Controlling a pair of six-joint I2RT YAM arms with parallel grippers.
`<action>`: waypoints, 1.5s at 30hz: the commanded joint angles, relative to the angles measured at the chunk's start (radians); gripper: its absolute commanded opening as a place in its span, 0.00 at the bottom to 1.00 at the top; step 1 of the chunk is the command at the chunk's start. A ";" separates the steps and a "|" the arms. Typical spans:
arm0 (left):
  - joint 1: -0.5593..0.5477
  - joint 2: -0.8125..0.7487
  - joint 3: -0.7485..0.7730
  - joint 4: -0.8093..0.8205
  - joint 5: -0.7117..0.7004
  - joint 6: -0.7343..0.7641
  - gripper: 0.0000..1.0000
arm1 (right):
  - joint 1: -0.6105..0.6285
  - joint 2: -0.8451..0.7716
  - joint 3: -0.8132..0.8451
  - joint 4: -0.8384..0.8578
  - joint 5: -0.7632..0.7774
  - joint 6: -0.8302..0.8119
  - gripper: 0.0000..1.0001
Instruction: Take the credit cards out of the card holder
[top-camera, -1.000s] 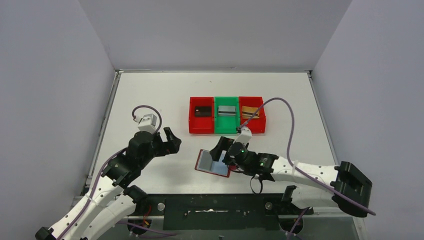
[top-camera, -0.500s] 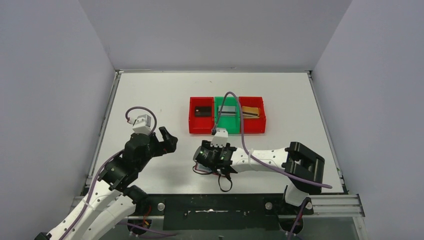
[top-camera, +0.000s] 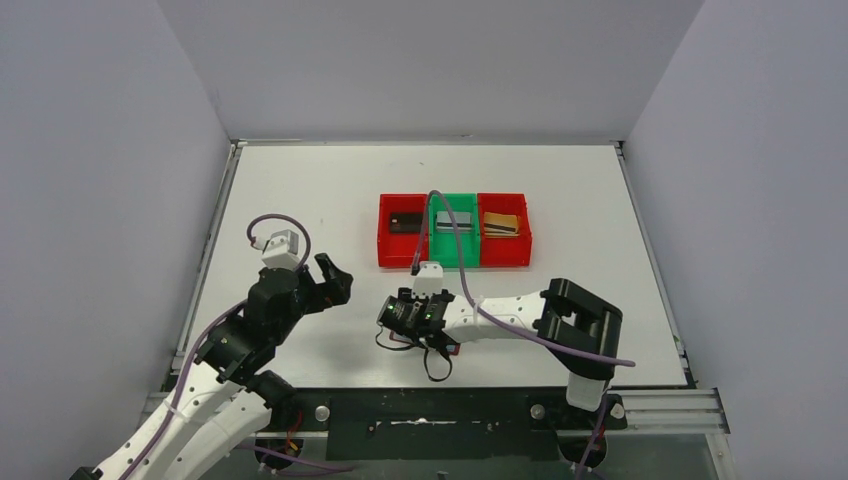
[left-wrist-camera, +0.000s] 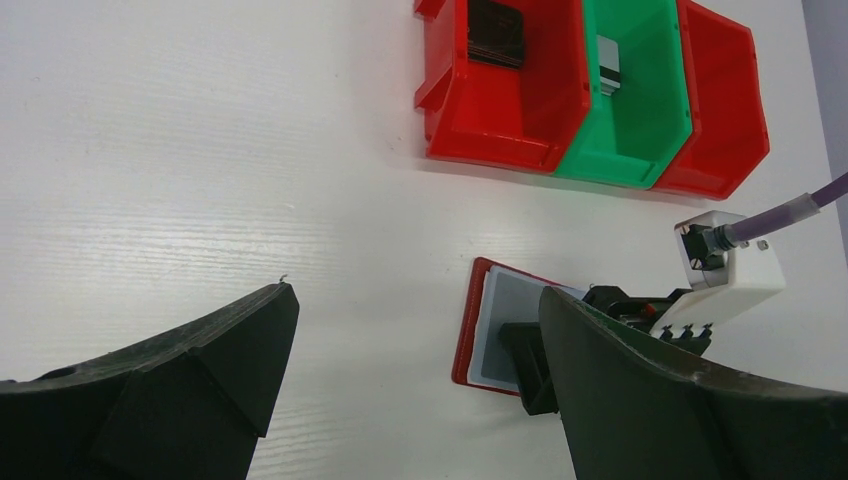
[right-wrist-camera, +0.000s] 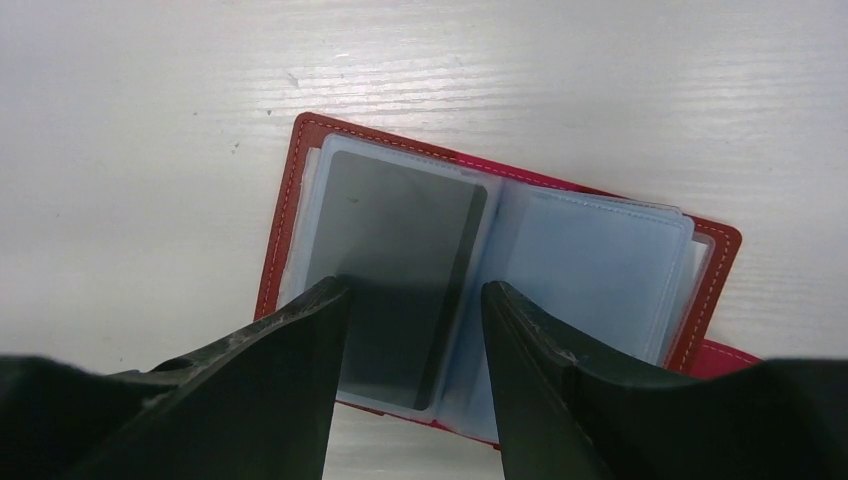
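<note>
The little red card holder (right-wrist-camera: 600, 265) lies open on the white table (top-camera: 300, 190), near the red and green bins (top-camera: 403, 262). The right gripper (right-wrist-camera: 415, 290) is right over it. Its two fingers are partly apart, tips over the page with a dark card (right-wrist-camera: 400, 230) inside. The left gripper (left-wrist-camera: 415, 295) hangs wide open beside it, holding nothing.

white table (top-camera: 300, 190), three bins and an open card holder (right-wrist-camera: 520, 240) on it
a left red bin (top-camera: 403, 231), a green bin (top-camera: 454, 231) and a right red bin (top-camera: 504, 231) stand side by side, touching, in a row past mid-table. the card holder lies flat and open nearer the arm bases, apart from the bins, sleeves up.
</note>
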 joint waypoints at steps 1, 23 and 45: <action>0.004 -0.024 0.004 0.017 -0.031 -0.005 0.93 | 0.006 0.032 0.055 0.012 0.005 -0.016 0.51; 0.004 0.027 0.000 0.037 0.018 0.004 0.93 | -0.002 -0.011 -0.035 0.096 -0.003 -0.035 0.03; 0.003 0.111 -0.176 0.377 0.455 -0.091 0.90 | -0.111 -0.313 -0.472 0.801 -0.268 -0.115 0.00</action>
